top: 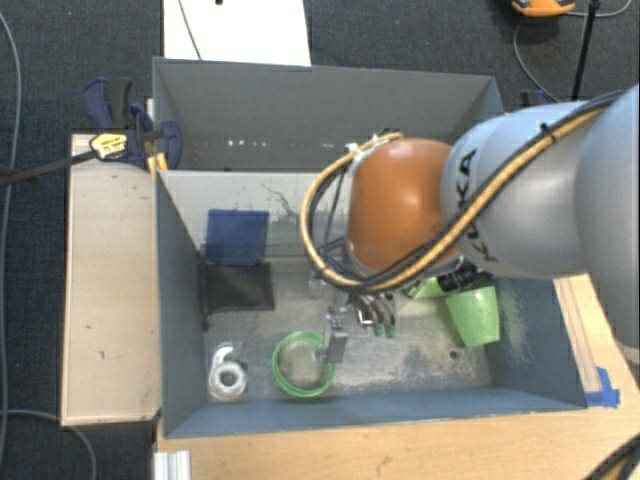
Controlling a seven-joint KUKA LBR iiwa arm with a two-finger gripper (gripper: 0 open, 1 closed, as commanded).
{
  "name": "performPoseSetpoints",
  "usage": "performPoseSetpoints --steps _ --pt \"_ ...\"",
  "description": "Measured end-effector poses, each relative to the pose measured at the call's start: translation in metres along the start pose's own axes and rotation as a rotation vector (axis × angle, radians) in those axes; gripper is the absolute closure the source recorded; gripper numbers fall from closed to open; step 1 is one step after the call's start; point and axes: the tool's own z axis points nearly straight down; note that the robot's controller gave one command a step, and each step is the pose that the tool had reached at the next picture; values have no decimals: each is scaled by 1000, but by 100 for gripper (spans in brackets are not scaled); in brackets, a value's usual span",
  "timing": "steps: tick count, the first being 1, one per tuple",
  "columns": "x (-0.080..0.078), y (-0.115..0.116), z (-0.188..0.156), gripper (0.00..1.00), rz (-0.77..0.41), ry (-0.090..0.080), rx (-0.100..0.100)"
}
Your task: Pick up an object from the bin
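Green ring, a hoop-like obj w/ a pale centre, lies flat on the bin floor close to the front wall, a bit to the view's left of middle. The gripper is nearest to this obj: its tip sits at the ring's right-hand rim, touching or just above it, can't tell which. Can't tell whether the gripper is released or clenched either, since the orange wrist cover and cables hide most of it. No obj is seen in its grip.

To the view's left of the ring, apart from it, lies a small white piece curled like a 6. Farther back and to the view's right, a green cup sits tilted, partly under the arm. Back-left is a dark flat square, and behind that a blue block near the left wall.

Step in hand is prob. lining up on the ring's rim. To do it well:
- straddle the band at the rim, not the hollow centre
- go fully down to the floor before closing, as a thin rim could slip out
- lift straight up, keeping clear of the front wall

The white piece looks far enough off not to interfere.
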Motion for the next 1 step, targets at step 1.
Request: performPoseSetpoints --steps 1 --pt "-1 -1 -4 0 3 -7 -1"
